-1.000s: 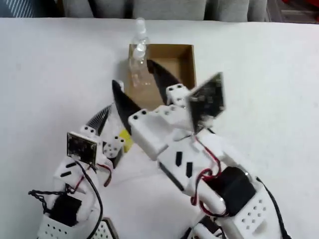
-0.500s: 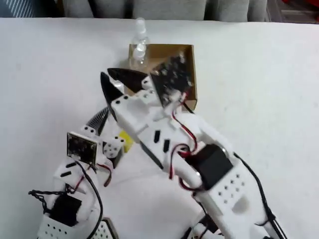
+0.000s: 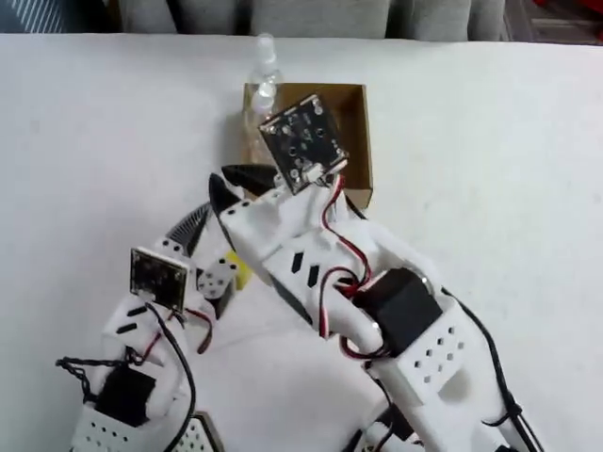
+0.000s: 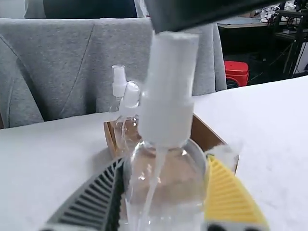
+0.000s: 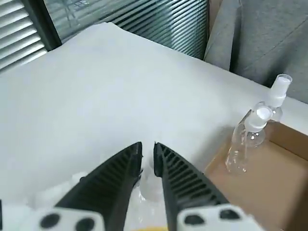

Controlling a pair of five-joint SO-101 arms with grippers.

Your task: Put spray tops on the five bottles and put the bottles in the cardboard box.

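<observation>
— Where is the bottle being worked on?

— It stands upright in the left gripper (image 4: 163,195), clamped at the body between a grey ribbed finger and a yellow one. This bottle (image 4: 166,168) is clear plastic, see-through all round, and the thin dip tube shows inside it. It sits on the near side of the cardboard box (image 3: 355,118), a little left of the table's middle.

— And its spray top?

— The white spray top (image 4: 168,96) is on the neck. The right gripper (image 5: 147,144) comes down on it from above. Its black fingers are drawn almost together around the head, with only a thin slit between the tips.

— What about the box?

— It lies open on the white table (image 3: 94,141), at the far middle, under the right arm's wrist. A second bottle (image 5: 244,142) stands inside it at the far left corner, wearing a white spray top. A third bottle (image 5: 278,94), also topped, stands inside the box too, just behind the second one, beside that same corner.
</observation>
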